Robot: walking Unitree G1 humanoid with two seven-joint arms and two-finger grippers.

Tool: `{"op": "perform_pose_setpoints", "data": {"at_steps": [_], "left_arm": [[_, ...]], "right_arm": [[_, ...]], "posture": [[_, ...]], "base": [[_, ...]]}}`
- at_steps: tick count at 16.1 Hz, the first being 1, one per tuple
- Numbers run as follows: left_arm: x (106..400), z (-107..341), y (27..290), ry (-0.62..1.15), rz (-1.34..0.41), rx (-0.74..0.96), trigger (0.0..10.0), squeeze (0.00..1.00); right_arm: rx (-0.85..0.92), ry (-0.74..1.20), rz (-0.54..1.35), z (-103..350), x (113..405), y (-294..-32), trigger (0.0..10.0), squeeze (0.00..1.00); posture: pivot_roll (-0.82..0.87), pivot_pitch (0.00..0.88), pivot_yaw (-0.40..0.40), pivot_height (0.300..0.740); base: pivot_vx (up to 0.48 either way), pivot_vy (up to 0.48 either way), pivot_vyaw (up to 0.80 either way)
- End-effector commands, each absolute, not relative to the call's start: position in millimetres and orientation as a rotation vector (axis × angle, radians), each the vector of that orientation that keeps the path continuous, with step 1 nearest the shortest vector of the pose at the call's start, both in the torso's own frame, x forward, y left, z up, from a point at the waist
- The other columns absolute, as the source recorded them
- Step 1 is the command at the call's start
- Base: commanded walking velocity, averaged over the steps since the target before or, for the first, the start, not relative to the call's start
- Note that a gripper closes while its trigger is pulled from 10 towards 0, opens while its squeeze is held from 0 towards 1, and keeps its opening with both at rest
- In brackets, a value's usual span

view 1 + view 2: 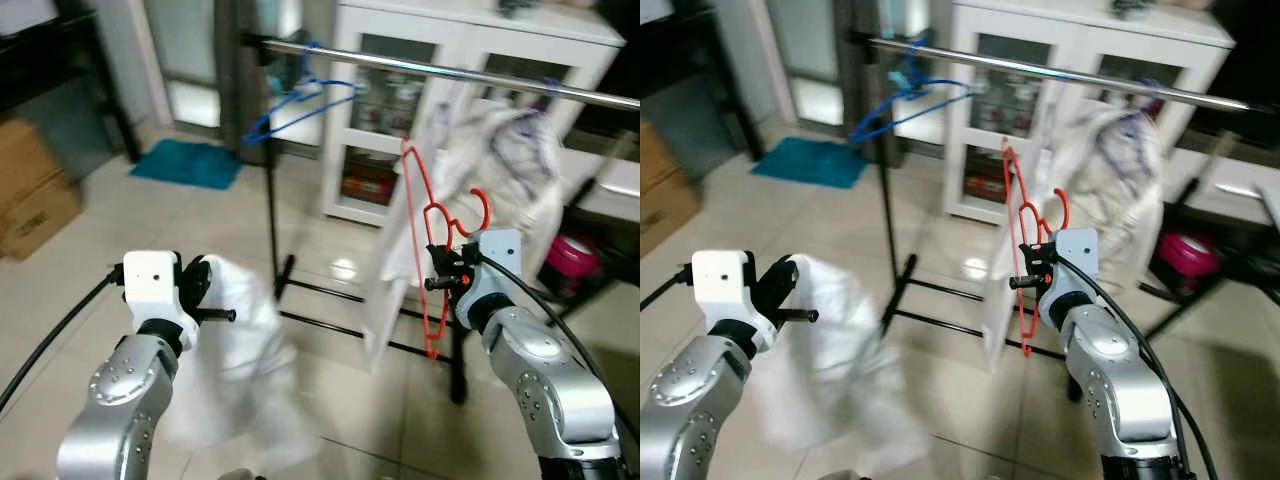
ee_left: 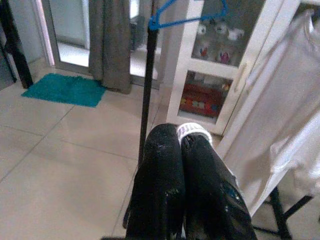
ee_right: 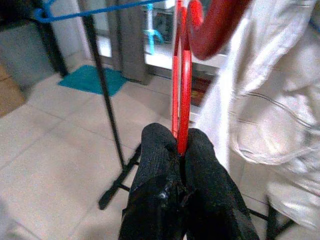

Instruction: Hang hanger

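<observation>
We are holding a red hanger [image 1: 432, 250] upright below the silver rail [image 1: 450, 75], our right gripper [image 3: 180, 150] pinching its thin wire. Our left gripper [image 2: 181, 145], fingers pressed together, is clamping a white garment [image 1: 235, 350]. A blue hanger [image 1: 295, 105] is hanging on the rail.
</observation>
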State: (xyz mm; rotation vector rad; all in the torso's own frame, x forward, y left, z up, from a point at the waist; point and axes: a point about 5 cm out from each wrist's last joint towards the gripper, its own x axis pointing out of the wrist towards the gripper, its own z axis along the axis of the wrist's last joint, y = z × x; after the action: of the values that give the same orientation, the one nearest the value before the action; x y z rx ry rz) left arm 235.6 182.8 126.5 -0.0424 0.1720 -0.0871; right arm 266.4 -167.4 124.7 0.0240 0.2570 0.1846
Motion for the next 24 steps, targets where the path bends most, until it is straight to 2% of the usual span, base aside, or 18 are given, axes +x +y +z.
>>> {"op": "perform_pose_setpoints", "data": {"at_steps": [1,5,8,10,11,15,21,24], "left_arm": [[235,131,172,0.151,-0.129,-0.048,10.0,0.0],[235,138,173,0.136,-0.105,-0.11,10.0,0.0],[241,134,176,0.185,-0.058,0.018,10.0,0.0],[241,130,173,0.226,-0.058,-0.002,10.0,0.0],[240,132,172,0.197,-0.077,-0.015,10.0,0.0],[250,147,186,0.037,0.109,-0.032,10.0,0.0],[249,153,184,-0.012,0.045,-0.073,10.0,0.0],[247,148,187,0.003,0.031,-0.023,10.0,0.0]], "right_arm": [[0.012,0.263,0.204,126,263,-169,10.0,0.0],[-0.019,0.243,0.18,131,266,-174,10.0,0.0],[-0.012,0.215,0.171,137,267,-176,10.0,0.0],[0.013,0.193,0.166,140,269,-175,10.0,0.0],[0.013,0.187,0.182,141,269,-172,10.0,0.0],[-0.05,0.211,0.139,136,271,-177,10.0,0.0],[-0.073,0.246,0.099,130,271,-187,10.0,0.0],[-0.019,0.237,0.096,131,270,-185,10.0,0.0]], "posture": [[-0.07,0.0,-0.05,0.74],[-0.06,0.0,-0.063,0.74],[-0.07,0.0,-0.061,0.74],[-0.07,0.0,-0.063,0.74],[-0.07,0.0,-0.069,0.74],[-0.06,0.0,-0.079,0.74],[-0.05,0.0,-0.076,0.74],[-0.05,0.0,-0.069,0.74]], "base": [[0.0,0.0,-0.8],[0.0,0.0,-0.8],[0.0,0.0,-0.8],[0.0,0.0,-0.8],[0.0,0.0,-0.8],[0.0,0.0,-0.8],[0.0,0.0,-0.8],[0.0,0.0,-0.8]]}}
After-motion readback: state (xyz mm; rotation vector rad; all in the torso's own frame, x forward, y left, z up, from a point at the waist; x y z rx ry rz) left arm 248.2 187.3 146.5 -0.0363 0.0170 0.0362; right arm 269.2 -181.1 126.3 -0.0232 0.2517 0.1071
